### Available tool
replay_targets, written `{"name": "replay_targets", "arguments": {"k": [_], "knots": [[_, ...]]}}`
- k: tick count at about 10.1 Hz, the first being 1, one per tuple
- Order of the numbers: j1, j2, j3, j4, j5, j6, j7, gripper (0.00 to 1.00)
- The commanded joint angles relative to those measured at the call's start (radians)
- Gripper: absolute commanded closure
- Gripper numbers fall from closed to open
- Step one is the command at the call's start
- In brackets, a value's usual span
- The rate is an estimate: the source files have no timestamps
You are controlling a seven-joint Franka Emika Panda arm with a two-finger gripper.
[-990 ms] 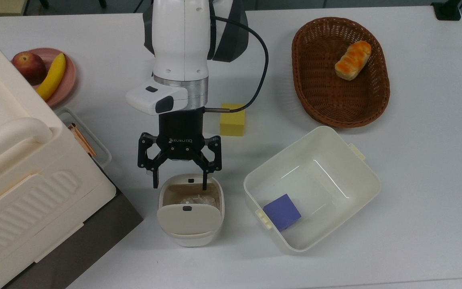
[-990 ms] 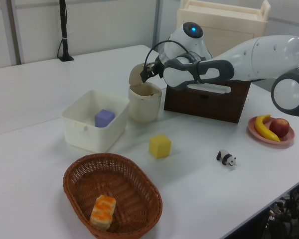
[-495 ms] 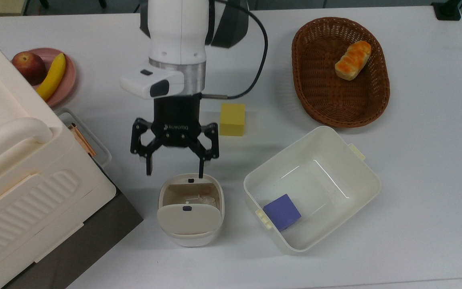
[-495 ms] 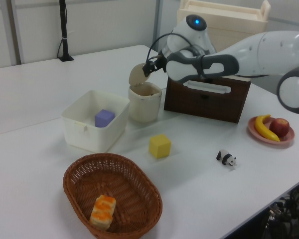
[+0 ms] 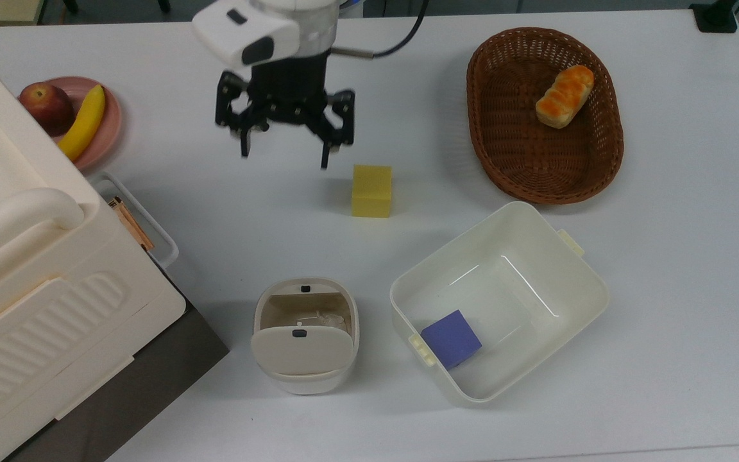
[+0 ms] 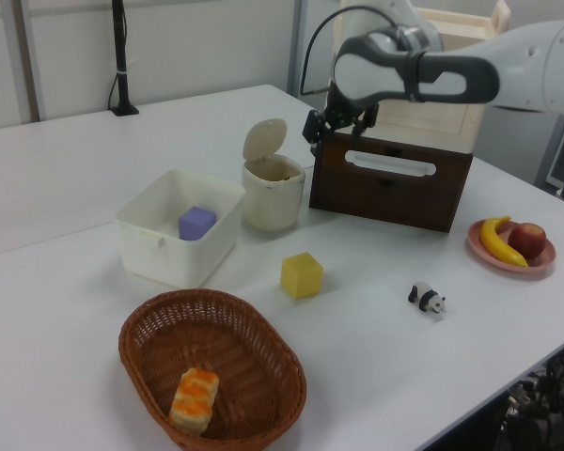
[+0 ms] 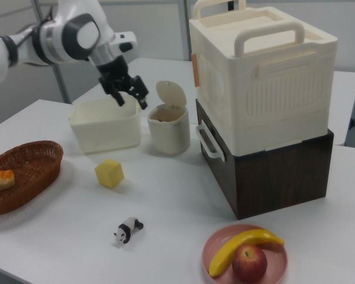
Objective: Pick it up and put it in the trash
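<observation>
The trash (image 5: pixel 305 283) is a small cream bin standing with its flip lid (image 5: pixel 301 350) up, and it appears too in the left view (image 6: pixel 273 202) and the right view (image 7: pixel 168 136). The crumpled off-white paper (image 5: pixel 329 317) lies inside on the tan bottom, partly hidden by the lid. My gripper (image 5: pixel 284 158) hangs open and empty, high above the table and well away from the trash toward the top view's top. It is also in the left view (image 6: pixel 323 132) and the right view (image 7: pixel 132 102).
A yellow block (image 5: pixel 371 190) sits just right of the gripper in the top view. A white tub (image 5: pixel 591 282) holds a purple cube (image 5: pixel 451 338). A wicker basket (image 5: pixel 491 147) holds bread. A cream box on a brown cabinet (image 5: pixel 36 269), a fruit plate (image 5: pixel 110 122) and a panda figurine (image 6: pixel 428 299) stand around.
The gripper has lifted off the trash and drawn back toward the top view's top, staying open. The paper stays inside the trash.
</observation>
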Motion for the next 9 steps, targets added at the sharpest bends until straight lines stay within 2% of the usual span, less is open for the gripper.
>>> {"name": "replay_targets", "arguments": {"k": [1,3,4,6,7,9], "knots": [[0.074,-0.176,-0.035,-0.147,0.040,-0.129,0.021,0.00],[0.126,-0.207,-0.092,-0.161,0.042,-0.199,0.014,0.00],[0.126,-0.226,-0.104,-0.157,0.069,-0.238,0.011,0.00],[0.126,-0.252,-0.106,-0.150,0.094,-0.290,-0.037,0.00],[0.125,-0.252,-0.106,-0.114,0.097,-0.336,-0.073,0.00],[0.122,-0.255,-0.112,-0.083,0.143,-0.411,-0.190,0.00]]}}
